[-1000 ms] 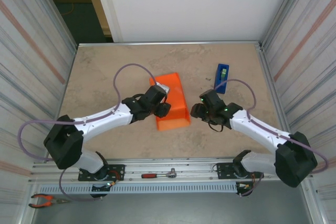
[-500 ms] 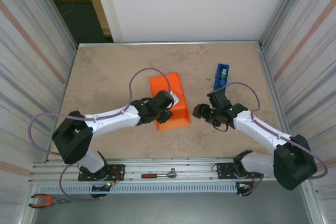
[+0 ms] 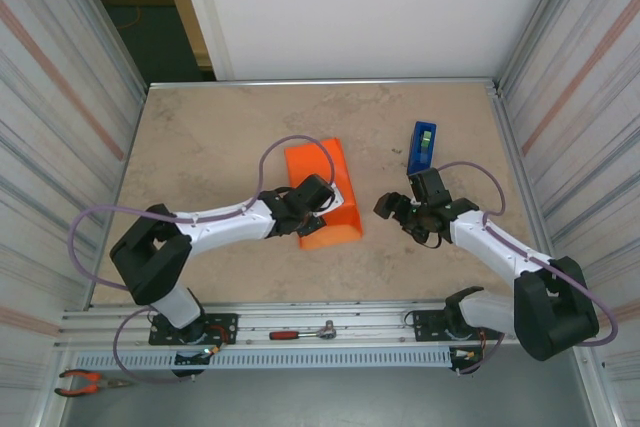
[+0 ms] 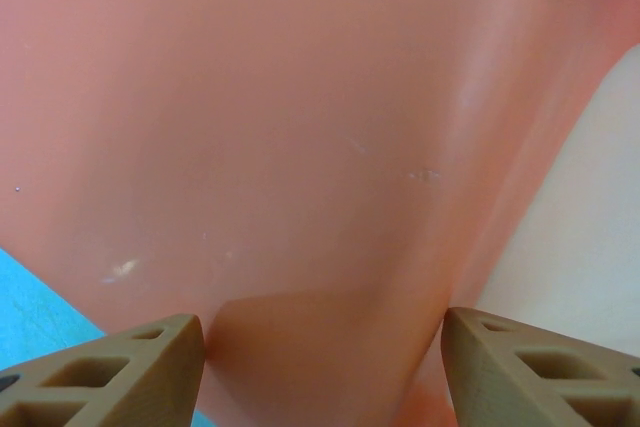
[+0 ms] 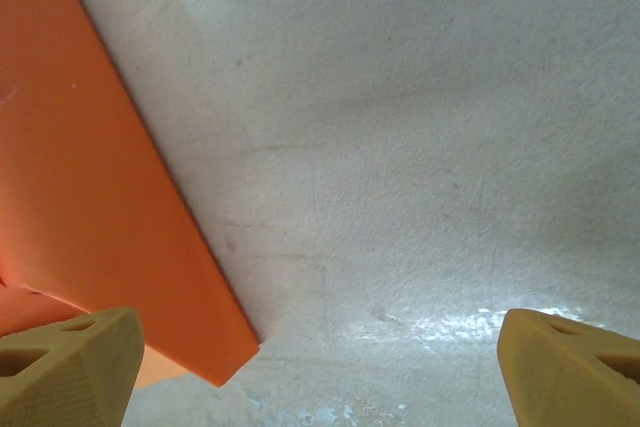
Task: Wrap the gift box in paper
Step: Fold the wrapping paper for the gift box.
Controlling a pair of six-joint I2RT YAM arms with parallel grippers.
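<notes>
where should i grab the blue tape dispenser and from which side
Take the tape dispenser across its two broad flat faces, near the top, coming down from above with the right gripper, the closer one. It stands upright as a thin slab, so probably only its narrow thickness fits between the fingers.

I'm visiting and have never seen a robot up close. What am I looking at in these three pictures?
These are two robot arms bolted at the near edge of a table, each ending in a two-finger gripper. The wide picture looks down from above; the other two come from cameras on the wrists. On the table lie an orange paper, folded over, and a blue tape dispenser. The left gripper is open, with paper bulging between its fingers. The right gripper hangs open over bare table, holding nothing.
</notes>
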